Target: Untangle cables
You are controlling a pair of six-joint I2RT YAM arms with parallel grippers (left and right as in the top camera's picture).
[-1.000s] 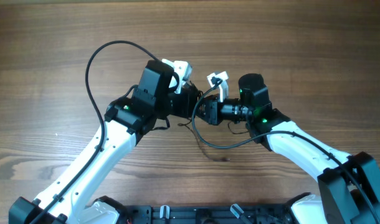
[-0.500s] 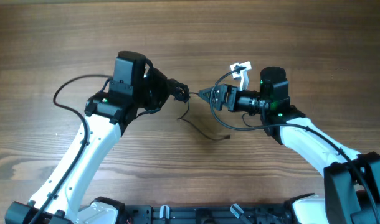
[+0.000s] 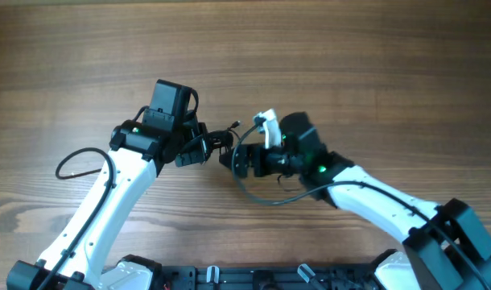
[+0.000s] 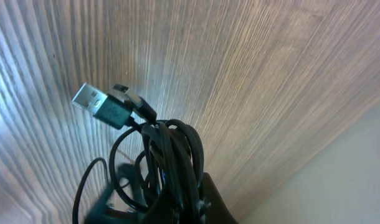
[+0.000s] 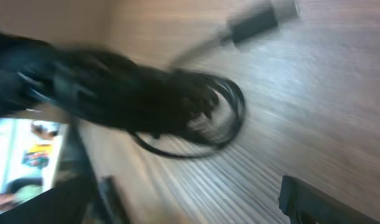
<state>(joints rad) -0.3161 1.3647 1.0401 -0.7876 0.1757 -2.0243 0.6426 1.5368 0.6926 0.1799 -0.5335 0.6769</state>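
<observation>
The cables (image 3: 223, 138) are a small knotted black bundle between the two arms, above the wooden table. My left gripper (image 3: 208, 147) is shut on it. The left wrist view shows the cables (image 4: 174, 155) rising out of my left gripper (image 4: 185, 208), with loose loops and a silvery plug (image 4: 90, 99) at the top. My right gripper (image 3: 231, 158) stands open just right of the bundle. In the blurred right wrist view the cables (image 5: 146, 93) and a plug (image 5: 258, 22) lie ahead of my right gripper (image 5: 196, 199), with nothing between its fingers (image 5: 314, 200).
The wooden table (image 3: 374, 72) stretches all round. The thicker black arm cable (image 3: 266, 200) curves under the right wrist, and another loops off the left arm (image 3: 72, 161). The arms' bases stand at the near edge.
The right gripper has opened wide and swung back left, close to the bundle. The left gripper, still shut on the cables, has shifted down and left.
</observation>
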